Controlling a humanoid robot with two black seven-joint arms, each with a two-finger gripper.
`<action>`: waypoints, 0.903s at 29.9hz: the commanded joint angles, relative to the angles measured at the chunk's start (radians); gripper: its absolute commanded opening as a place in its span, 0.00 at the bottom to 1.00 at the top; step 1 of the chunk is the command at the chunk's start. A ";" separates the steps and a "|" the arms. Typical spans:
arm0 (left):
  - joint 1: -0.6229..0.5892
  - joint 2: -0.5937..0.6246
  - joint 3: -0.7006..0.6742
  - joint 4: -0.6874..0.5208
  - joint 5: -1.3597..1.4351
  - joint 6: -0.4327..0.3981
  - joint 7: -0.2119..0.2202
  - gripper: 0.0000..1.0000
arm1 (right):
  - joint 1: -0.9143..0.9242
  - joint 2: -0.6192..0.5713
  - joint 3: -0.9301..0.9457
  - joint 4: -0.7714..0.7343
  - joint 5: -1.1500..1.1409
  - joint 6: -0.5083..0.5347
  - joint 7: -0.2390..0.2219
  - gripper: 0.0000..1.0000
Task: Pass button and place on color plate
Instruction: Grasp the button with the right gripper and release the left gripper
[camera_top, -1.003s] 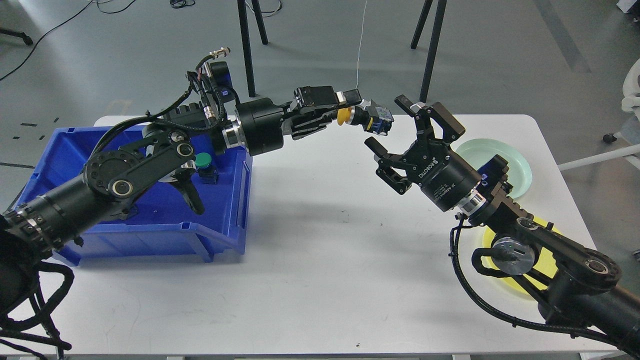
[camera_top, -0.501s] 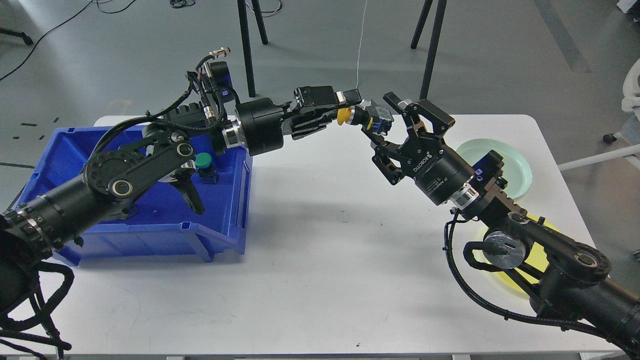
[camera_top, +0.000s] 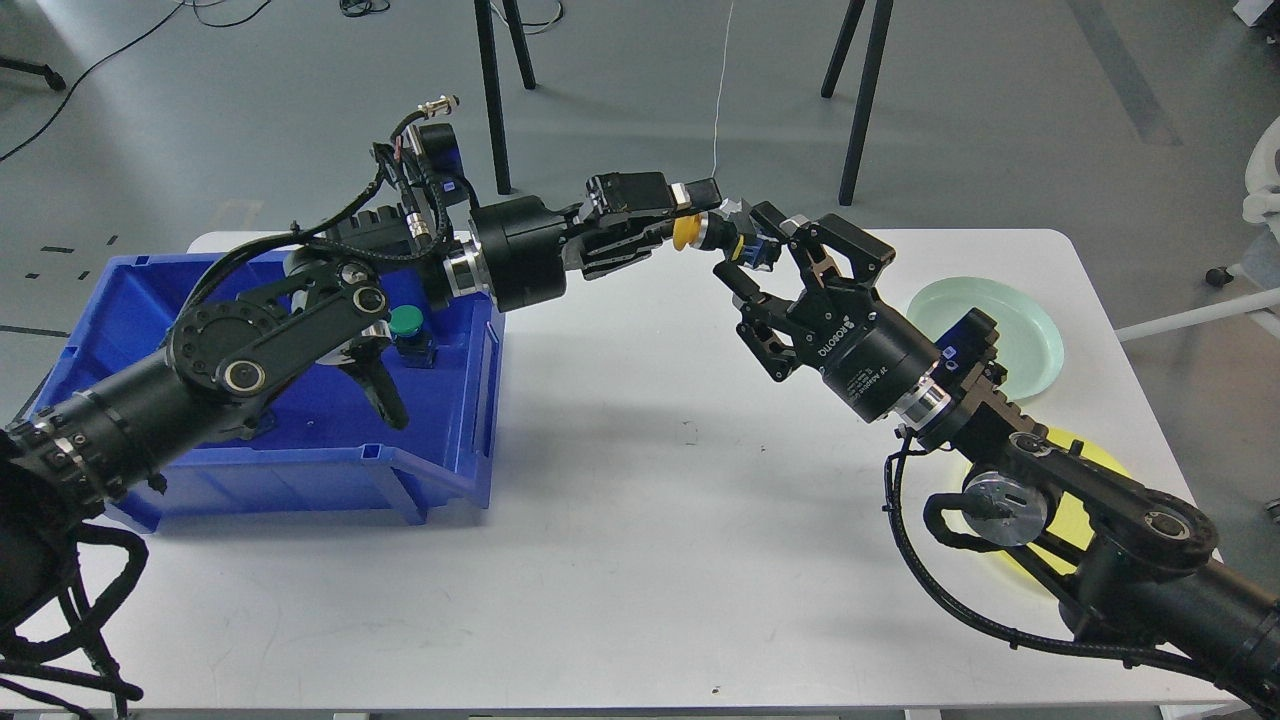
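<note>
Your left gripper (camera_top: 690, 215) is clamped on the yellow button (camera_top: 688, 231), holding it by its cap end up in the air above the far part of the white table (camera_top: 620, 520), at about 12 o'clock from the table's middle. The button's dark blue body (camera_top: 755, 250) sticks out toward 3 o'clock, away from the left fingers. Your right gripper (camera_top: 755, 250) has its jaws spread, one finger above and one below that blue body; you cannot tell from this view whether either finger touches it. At 9 o'clock on the table sits the blue bin (camera_top: 440, 470), and inside it, near its right wall, stands a green button (camera_top: 406, 322), partly behind your left arm. At 3 o'clock from the held button lies the pale green plate (camera_top: 1030, 330), flat on the table. The yellow plate (camera_top: 1075, 510) lies at about 4 o'clock, mostly hidden under your right arm.
</note>
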 joint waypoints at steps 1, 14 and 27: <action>0.000 0.000 0.000 0.000 0.000 0.000 0.000 0.23 | 0.001 0.002 0.000 0.000 -0.014 -0.001 0.000 0.42; 0.000 -0.002 0.000 0.000 0.000 0.000 0.000 0.23 | 0.009 0.004 0.002 0.000 -0.015 -0.047 0.000 0.01; 0.000 -0.002 0.000 0.000 0.000 0.000 0.000 0.25 | 0.008 0.013 0.005 0.000 -0.015 -0.054 0.000 0.01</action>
